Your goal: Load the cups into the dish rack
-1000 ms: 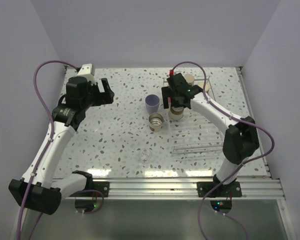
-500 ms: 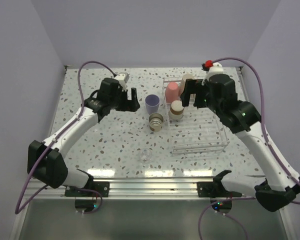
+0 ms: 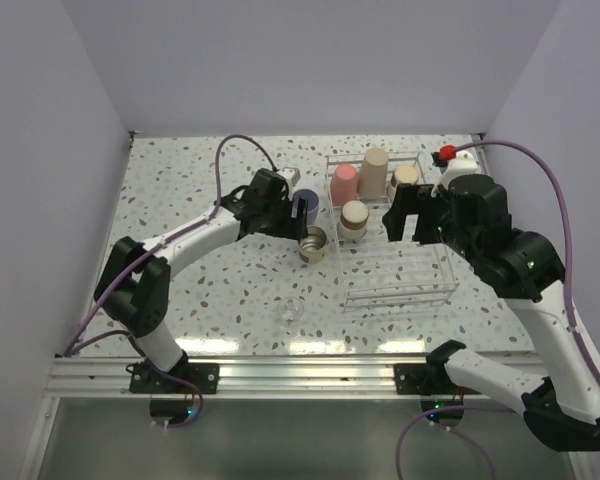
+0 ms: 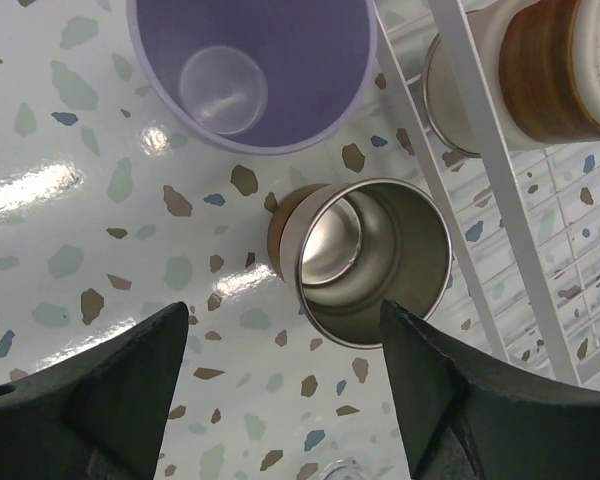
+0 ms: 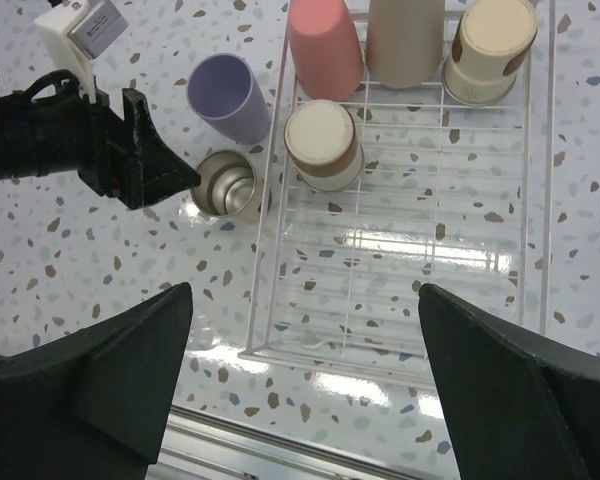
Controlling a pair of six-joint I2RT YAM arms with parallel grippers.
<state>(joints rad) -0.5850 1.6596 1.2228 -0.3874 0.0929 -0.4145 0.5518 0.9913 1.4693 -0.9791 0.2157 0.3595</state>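
1. Left tool (image 4: 283, 330) is hovering wide open, empty, over lavender cup (image 4: 250, 70) and beige cup (image 4: 372, 262), both sitting on counter (image 4: 80, 250) beside dish rack (image 4: 477, 150).
2. Right tool (image 5: 305, 300) is hanging wide open, empty, above dish rack.

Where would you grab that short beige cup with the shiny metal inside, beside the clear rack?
Probably its rim, from above: the short beige cup stands upright with its mouth open. One finger inside, one outside, on the side away from the clear plastic rack and lavender cup.
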